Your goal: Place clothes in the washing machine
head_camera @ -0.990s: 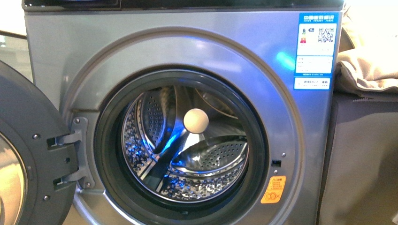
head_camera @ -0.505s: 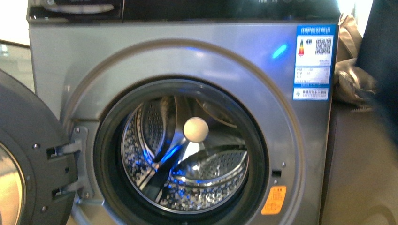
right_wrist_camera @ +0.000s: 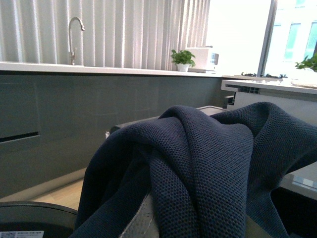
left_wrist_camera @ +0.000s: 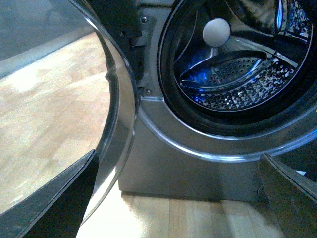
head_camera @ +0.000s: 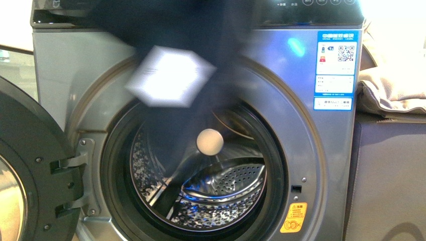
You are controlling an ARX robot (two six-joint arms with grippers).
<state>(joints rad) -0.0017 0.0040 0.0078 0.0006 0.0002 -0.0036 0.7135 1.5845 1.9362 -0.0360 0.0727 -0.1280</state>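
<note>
There is one silver-grey front-loading washing machine, with one dark grey round door, one blue energy label and one orange warning sticker. One dark navy knitted garment bears one white rectangular tag. One beige padded fabric is also in view.

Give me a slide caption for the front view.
Blurred navy garment with white tag hangs before the porthole of the open washing machine.

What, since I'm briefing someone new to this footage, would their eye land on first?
A blurred dark navy garment with a bright white tag hangs across the upper front of the washing machine, partly covering its open round mouth. Inside the shiny steel drum a pale ball shows at the centre. In the right wrist view the same navy knit fills the foreground.
</note>
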